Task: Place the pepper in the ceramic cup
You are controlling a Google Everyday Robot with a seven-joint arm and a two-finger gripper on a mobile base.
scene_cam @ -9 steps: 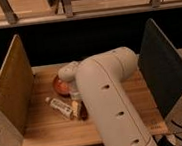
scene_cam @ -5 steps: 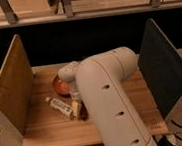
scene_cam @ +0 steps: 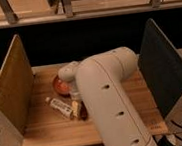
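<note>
My gripper (scene_cam: 77,108) hangs from the big white arm (scene_cam: 110,100) over the left middle of the wooden table (scene_cam: 47,133). A small dark red shape at its lower end looks like the pepper (scene_cam: 84,115); I cannot tell whether it is held. The ceramic cup is out of view, perhaps hidden behind the arm. The white tube with a printed label (scene_cam: 60,107) lies just left of the gripper.
A wide orange-brown bowl (scene_cam: 60,85) sits behind the gripper, partly covered by the arm's wrist. A tan panel (scene_cam: 11,90) walls the table's left side and a dark panel (scene_cam: 168,75) its right. A shelf rail runs along the back.
</note>
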